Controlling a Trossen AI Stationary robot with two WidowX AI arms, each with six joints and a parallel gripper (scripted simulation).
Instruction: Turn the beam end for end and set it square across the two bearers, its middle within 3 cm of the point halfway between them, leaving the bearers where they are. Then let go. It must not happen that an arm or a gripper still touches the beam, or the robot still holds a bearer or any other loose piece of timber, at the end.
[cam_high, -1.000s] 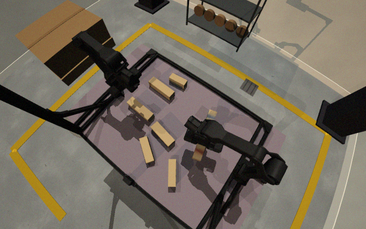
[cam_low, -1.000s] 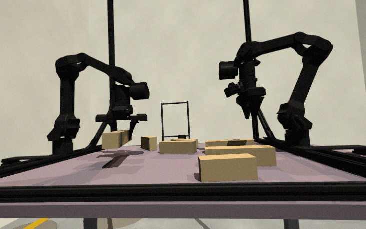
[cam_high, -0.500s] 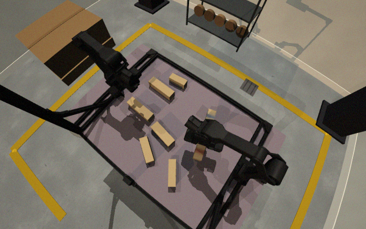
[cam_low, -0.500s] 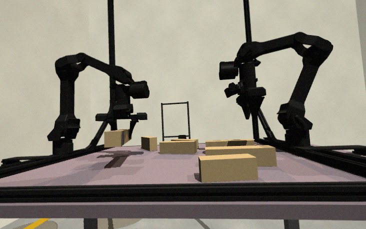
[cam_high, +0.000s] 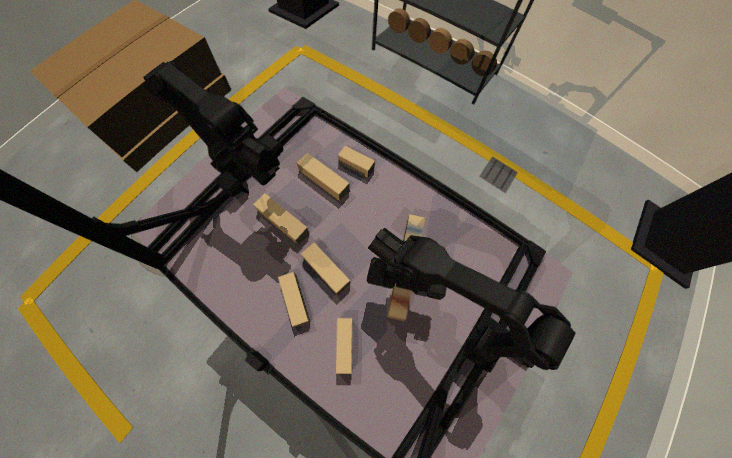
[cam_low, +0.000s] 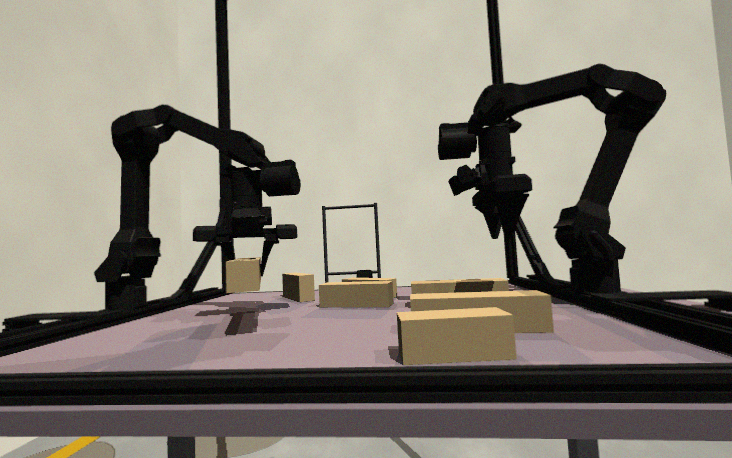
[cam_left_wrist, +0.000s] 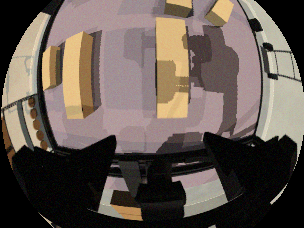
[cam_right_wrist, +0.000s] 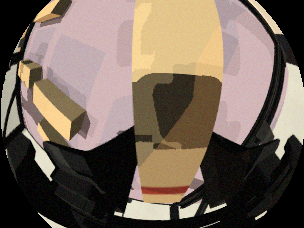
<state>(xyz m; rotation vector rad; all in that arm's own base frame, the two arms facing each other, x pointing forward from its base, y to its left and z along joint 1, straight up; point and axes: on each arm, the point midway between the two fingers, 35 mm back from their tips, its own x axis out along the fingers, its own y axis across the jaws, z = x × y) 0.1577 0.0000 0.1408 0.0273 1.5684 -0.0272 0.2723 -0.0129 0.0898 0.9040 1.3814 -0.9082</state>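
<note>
Fingers of the right gripper (cam_high: 405, 265) (cam_low: 245, 264) (cam_right_wrist: 174, 132) are closed on the beam (cam_high: 400, 303) (cam_low: 242, 275) (cam_right_wrist: 177, 40); those of the left gripper (cam_high: 264, 162) (cam_low: 502, 229) (cam_left_wrist: 160, 137) are spread, with nothing held. Six blocks (cam_high: 325, 268) (cam_low: 456, 337) (cam_left_wrist: 172, 100) (cam_right_wrist: 57, 107) are noted on the table (cam_high: 377, 205) (cam_low: 323, 345) (cam_left_wrist: 120, 85) (cam_right_wrist: 112, 90), to one side of the beam; which are the bearers cannot be told. Between beam and black frame (cam_high: 421, 175) (cam_low: 367, 386) (cam_left_wrist: 262, 100) (cam_right_wrist: 277, 70), a gap is observed. By the exterior view, the beam is held above the table. A blue mark is shown only from the top; its red band is seen sharply at the right wrist.
</note>
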